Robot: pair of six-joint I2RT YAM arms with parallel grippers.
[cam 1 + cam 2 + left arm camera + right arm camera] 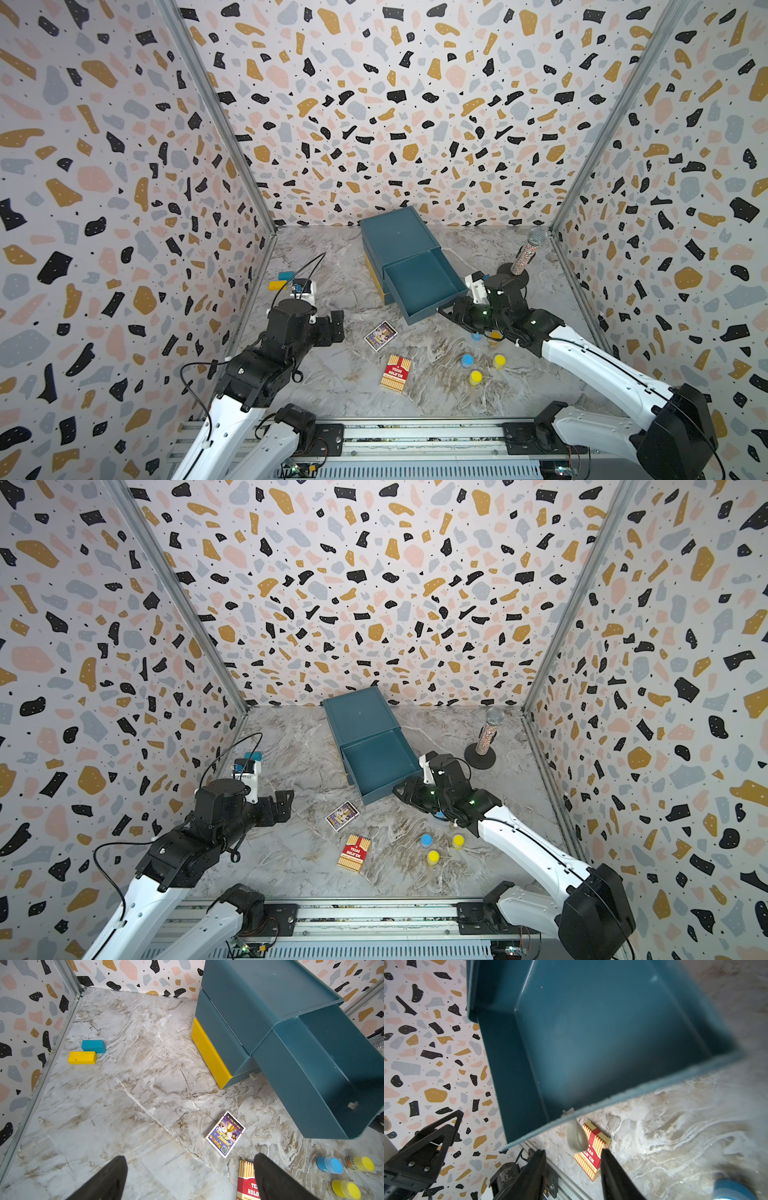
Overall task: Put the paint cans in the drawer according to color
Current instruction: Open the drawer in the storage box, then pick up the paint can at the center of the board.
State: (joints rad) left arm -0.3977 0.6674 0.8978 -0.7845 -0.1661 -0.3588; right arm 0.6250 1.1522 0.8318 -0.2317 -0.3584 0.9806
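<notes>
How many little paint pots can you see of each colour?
Blue pots: 2, one partly hidden
Yellow pots: 2
Orange pot: 1, partly hidden
Total: 5 in view

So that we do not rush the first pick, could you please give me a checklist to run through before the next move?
1. Top drawer of the dark teal plastic three-drawer box pulled out: ok.
2. That drawer empty inside: ok.
3. Right gripper jaws apart, holding nothing: ok.
4. Left gripper jaws apart, holding nothing: ok.
5. Small blue-lidded jar and two yellow-lidded jars upright, unobstructed: ok.
6. All five jars fully in view: not ok; a second blue-lidded jar and an amber-lidded jar are partly hidden under the right arm.
</notes>
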